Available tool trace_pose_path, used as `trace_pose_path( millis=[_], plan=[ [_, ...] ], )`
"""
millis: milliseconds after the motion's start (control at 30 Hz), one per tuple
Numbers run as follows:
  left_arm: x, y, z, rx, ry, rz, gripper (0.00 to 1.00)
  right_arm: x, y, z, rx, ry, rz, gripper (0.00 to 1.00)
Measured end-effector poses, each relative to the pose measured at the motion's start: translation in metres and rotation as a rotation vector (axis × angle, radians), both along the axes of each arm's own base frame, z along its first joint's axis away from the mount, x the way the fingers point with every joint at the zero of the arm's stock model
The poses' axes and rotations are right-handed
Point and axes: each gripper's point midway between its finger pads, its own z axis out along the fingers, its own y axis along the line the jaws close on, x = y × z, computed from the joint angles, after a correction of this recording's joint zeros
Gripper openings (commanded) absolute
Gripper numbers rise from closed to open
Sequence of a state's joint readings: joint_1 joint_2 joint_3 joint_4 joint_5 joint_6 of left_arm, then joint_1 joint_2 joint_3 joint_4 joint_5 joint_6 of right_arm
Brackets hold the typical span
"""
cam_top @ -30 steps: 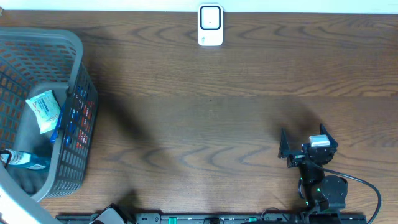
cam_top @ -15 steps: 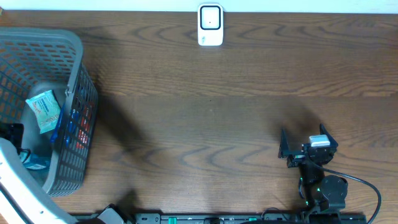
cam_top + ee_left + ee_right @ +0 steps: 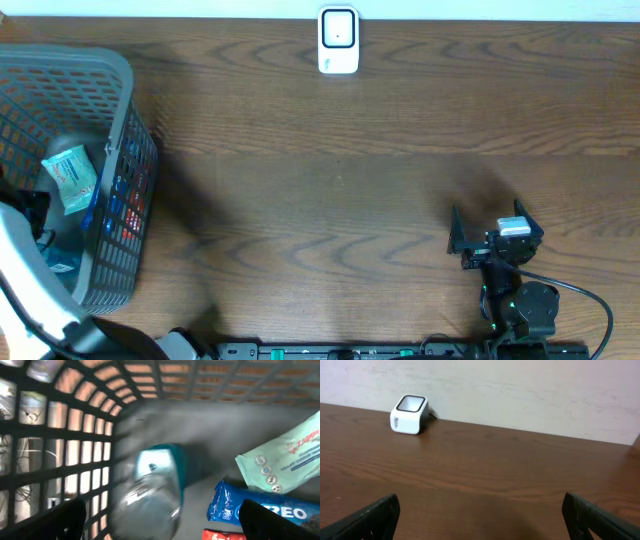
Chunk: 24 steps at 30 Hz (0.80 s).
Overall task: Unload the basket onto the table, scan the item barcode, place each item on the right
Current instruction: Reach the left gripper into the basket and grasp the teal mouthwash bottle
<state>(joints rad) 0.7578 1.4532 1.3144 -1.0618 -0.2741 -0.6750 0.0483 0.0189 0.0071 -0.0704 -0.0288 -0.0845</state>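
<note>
Black fingertips (image 3: 65, 522) of the left gripper (image 3: 162, 522) stand wide apart inside the grey basket (image 3: 120, 90), holding nothing. Just beyond them a blurred clear bottle (image 3: 152, 492) with a teal part lies on the basket floor, by the mesh wall. To its right lie a blue Oreo pack (image 3: 235, 507) and a mint-green packet (image 3: 280, 457), with a red wrapper edge (image 3: 220, 535) at the bottom. The basket sits at the left end of the wooden table (image 3: 350, 200). The right gripper (image 3: 485, 520) is also spread wide and holds nothing, well above the table's near side. Farthest off, the white scanner (image 3: 409, 414) stands by the back wall, well apart from the basket.
</note>
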Motion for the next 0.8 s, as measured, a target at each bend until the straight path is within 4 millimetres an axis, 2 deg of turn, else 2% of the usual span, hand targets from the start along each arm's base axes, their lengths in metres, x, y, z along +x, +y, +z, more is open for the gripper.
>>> trace_pose_path(
  millis=[233,433,667,767,800],
  plan=[
    [0.004,0.004,-0.036,-0.099,0.079,-0.015,0.98,0.0,0.0,0.0,0.0,0.0,0.0,0.99],
    [0.004,0.005,-0.044,-0.124,0.091,-0.016,0.64,0.0,0.0,0.0,0.0,0.0,0.0,0.99],
    [0.002,0.003,-0.054,-0.122,0.098,-0.027,0.59,0.0,0.0,0.0,0.0,0.0,0.0,0.99],
    [0.001,0.004,-0.055,-0.105,0.09,-0.028,0.46,0.0,0.0,0.0,0.0,0.0,0.0,0.99],
    [0.0,0.004,-0.055,-0.099,0.092,-0.028,0.45,0.0,0.0,0.0,0.0,0.0,0.0,0.99]
  ],
)
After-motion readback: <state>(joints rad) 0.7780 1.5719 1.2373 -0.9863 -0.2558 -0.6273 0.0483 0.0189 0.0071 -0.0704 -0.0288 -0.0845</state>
